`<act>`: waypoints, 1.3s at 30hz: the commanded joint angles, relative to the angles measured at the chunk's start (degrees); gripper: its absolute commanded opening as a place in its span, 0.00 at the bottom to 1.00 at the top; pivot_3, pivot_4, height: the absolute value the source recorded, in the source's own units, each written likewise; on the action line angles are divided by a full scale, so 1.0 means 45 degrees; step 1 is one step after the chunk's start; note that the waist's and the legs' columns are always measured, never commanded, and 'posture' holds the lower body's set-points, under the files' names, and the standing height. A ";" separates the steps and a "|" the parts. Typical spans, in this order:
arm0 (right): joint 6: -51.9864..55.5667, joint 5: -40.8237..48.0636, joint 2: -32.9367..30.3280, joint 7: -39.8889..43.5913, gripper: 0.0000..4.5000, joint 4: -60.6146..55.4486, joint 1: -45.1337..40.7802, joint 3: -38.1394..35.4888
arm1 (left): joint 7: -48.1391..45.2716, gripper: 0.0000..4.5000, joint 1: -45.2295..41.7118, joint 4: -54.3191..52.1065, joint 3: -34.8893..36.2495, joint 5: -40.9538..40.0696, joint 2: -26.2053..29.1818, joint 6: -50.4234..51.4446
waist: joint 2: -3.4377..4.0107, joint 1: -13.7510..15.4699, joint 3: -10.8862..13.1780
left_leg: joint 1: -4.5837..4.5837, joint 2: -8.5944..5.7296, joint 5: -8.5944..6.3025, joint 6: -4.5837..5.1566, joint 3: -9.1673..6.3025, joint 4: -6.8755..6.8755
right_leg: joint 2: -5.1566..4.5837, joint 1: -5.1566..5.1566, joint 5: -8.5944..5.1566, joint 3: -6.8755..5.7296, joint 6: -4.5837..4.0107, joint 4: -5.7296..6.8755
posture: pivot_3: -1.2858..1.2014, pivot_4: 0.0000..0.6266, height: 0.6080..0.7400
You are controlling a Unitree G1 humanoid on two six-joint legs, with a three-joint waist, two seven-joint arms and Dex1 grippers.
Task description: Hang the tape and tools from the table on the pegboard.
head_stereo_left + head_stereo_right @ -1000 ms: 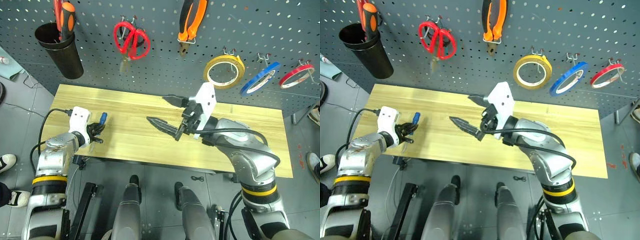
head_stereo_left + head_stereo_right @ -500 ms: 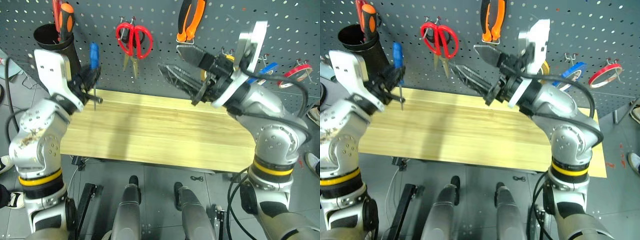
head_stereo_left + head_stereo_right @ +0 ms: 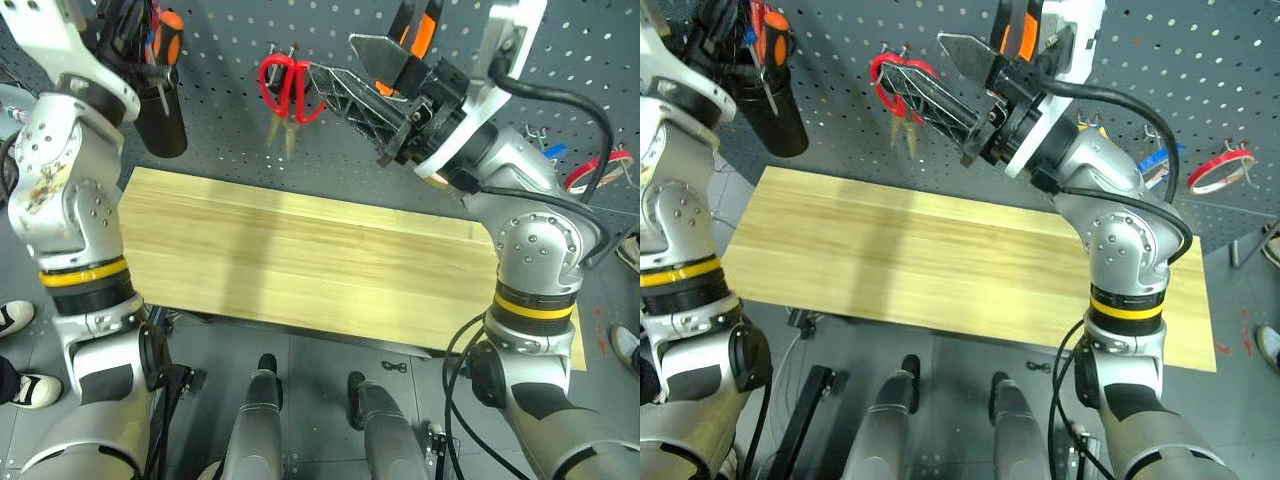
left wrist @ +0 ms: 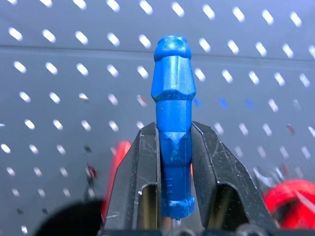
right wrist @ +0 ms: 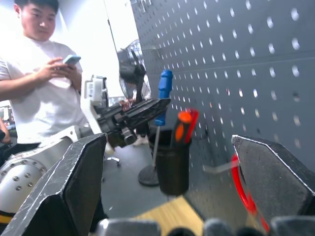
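Observation:
My left gripper (image 4: 173,147) is shut on the blue-handled screwdriver (image 4: 173,108). In the right wrist view it holds the blue screwdriver (image 5: 164,91) upright in front of the pegboard (image 3: 230,150), just above a black cup (image 5: 172,167). My right gripper (image 3: 330,55) is open and empty, raised in front of the pegboard near the hanging red scissors (image 3: 290,85). The orange-and-black pliers (image 3: 415,25) hang behind its fingers. The yellow tape is mostly hidden behind my right arm. The wooden table (image 3: 300,260) lies bare below.
The black cup (image 3: 165,110) on the pegboard holds an orange screwdriver (image 5: 183,125) and a red one. A blue tape ring (image 3: 1155,160) and a red tape ring (image 3: 1220,170) hang at the right. A person (image 5: 44,98) stands to my left, holding a phone.
Both arms have risen from the table to the pegboard. The left gripper carried the blue screwdriver up over the black cup. The right gripper stayed open.

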 commanded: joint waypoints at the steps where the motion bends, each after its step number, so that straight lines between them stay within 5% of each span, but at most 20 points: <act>1: -0.0466 -0.0101 -0.0052 0.0028 1.00 -0.0278 -0.0206 -0.0018 | 0.0116 0.09 -0.0851 0.0806 -0.0084 0.0543 0.0074 -0.1718 | -0.0001 0.0031 -0.0068 | -0.0003 -0.0003 0.0000 0.0000 0.0000 0.0000 | -0.0004 0.0005 0.0000 0.0000 0.0001 0.0000 | 0.58 0.39 1.00; 12: -0.0287 -0.0167 -0.0299 -0.0203 1.00 -0.0420 -0.0143 0.0095 | 0.0189 0.09 -0.1761 0.4921 -0.0235 0.1652 0.0084 -0.5600 | -0.0010 0.0020 -0.0277 | -0.0003 -0.0003 0.0005 0.0001 0.0000 0.0015 | -0.0010 0.0007 0.0006 -0.0016 -0.0007 0.0032 | 0.56 0.42 1.00; 19: -0.0257 -0.0273 -0.0488 -0.0183 1.00 -0.0410 -0.0042 0.0197 | 0.0512 0.09 -0.1020 0.5768 -0.0296 0.1901 -0.0103 -0.6107 | -0.0009 -0.0010 -0.0279 | -0.0003 -0.0002 0.0007 0.0004 -0.0002 0.0020 | -0.0011 0.0011 0.0005 -0.0017 -0.0006 0.0043 | 0.56 0.44 1.00; 28: -0.0360 -0.0423 -0.0685 0.0053 1.00 -0.0226 0.0091 0.0281 | 0.0529 0.98 -0.0566 0.5033 -0.0241 0.1642 0.0082 -0.5488 | -0.0008 -0.0049 -0.0280 | 0.0000 -0.0003 0.0014 0.0013 -0.0008 0.0028 | -0.0010 0.0015 0.0006 -0.0018 -0.0007 0.0058 | 0.57 0.44 1.00; 35: 0.0042 -0.0412 -0.1505 0.0598 1.00 -0.0741 0.0989 0.0201 | -0.0912 0.98 0.0554 0.2280 -0.0349 0.0446 0.0867 -0.2448 | -0.0008 -0.0044 -0.0285 | 0.0005 -0.0002 0.0016 0.0010 -0.0011 0.0030 | -0.0011 0.0019 0.0007 -0.0020 -0.0008 0.0075 | 0.57 0.44 1.00; 39: 0.0342 -0.0431 -0.2799 0.1282 1.00 -0.1617 0.2700 0.0173 | -0.2797 0.98 0.1782 -0.0307 -0.0582 -0.1800 0.2126 0.2023 | -0.0005 -0.0052 -0.0289 | 0.0006 -0.0002 0.0016 0.0011 -0.0016 0.0035 | -0.0011 0.0025 0.0005 -0.0020 -0.0007 0.0150 | 0.58 0.45 1.00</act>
